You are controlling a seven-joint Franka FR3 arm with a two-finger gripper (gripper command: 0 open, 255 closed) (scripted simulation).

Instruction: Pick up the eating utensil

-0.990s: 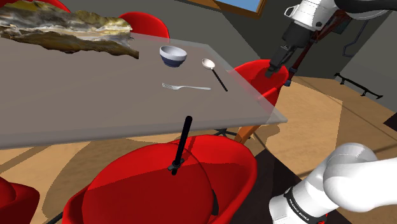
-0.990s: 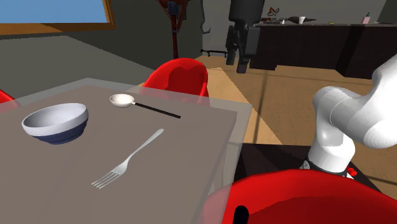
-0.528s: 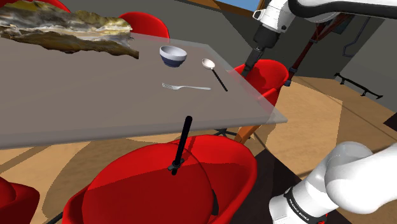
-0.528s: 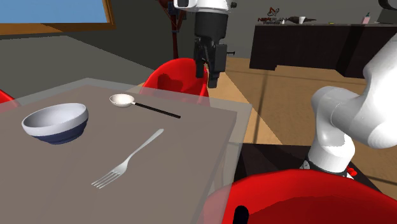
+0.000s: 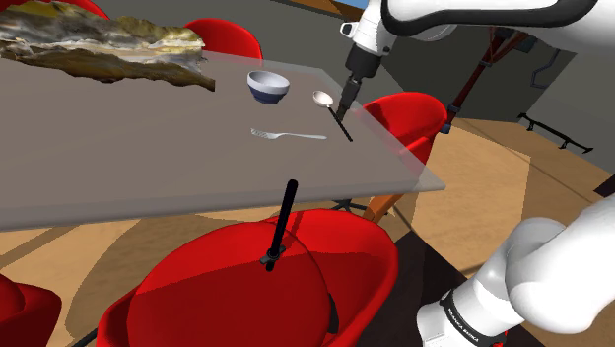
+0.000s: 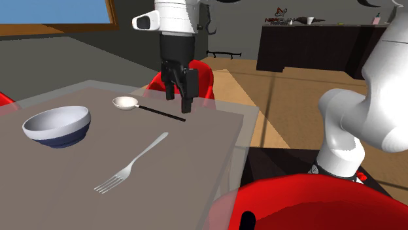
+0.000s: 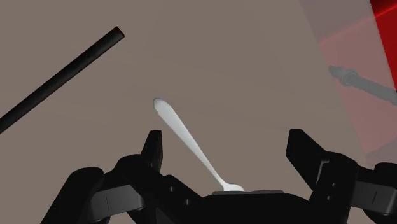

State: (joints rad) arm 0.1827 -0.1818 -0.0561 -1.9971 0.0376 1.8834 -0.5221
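Lying flat on grey table point(image 6: 196, 171), slim silver fork point(image 6: 133, 163), rounded handle end

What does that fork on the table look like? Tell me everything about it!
The fork is slim and silvery, like shiny metal, with a long narrow handle rounded at its end and thin tines. It lies flat on the grey table, near the bowl and the black-handled spoon, touching neither. Only the table touches it. The open gripper hangs above the table near the handle end.

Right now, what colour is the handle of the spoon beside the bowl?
Black. The spoon handle shows clearest in the second exterior view.
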